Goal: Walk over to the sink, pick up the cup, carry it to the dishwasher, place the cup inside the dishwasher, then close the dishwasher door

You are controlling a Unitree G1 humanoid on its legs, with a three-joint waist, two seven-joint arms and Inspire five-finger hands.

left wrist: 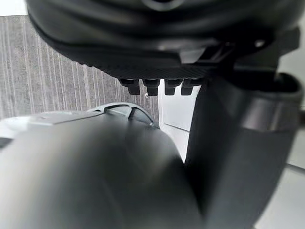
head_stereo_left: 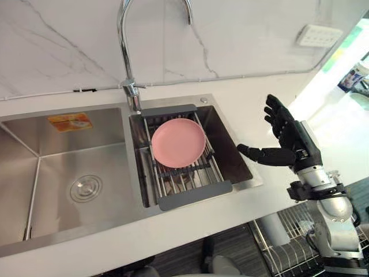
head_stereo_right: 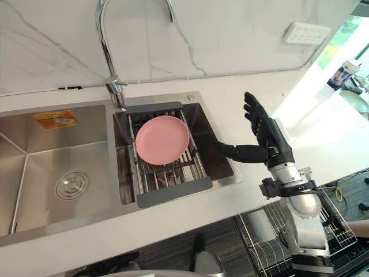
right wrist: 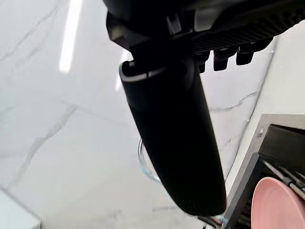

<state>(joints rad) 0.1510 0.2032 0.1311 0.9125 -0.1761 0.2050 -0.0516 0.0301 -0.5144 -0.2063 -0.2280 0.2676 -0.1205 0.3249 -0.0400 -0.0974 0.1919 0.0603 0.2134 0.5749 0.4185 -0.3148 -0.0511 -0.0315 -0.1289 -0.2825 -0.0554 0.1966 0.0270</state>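
Observation:
A round pink plate lies flat on a grey wire rack across the small right basin of the steel sink. My right hand hovers open over the white counter just right of that basin, fingers straight and pointing up, thumb stretched toward the plate. It touches nothing. In the right wrist view the thumb stands before the marble wall, with the plate at the corner. My left hand hangs low beside me with relaxed fingers, holding nothing.
A tall chrome faucet rises behind the basins. The large left basin has a drain. A wall socket sits at the upper right. A wire dish rack shows below the counter edge at lower right. A small container stands far right.

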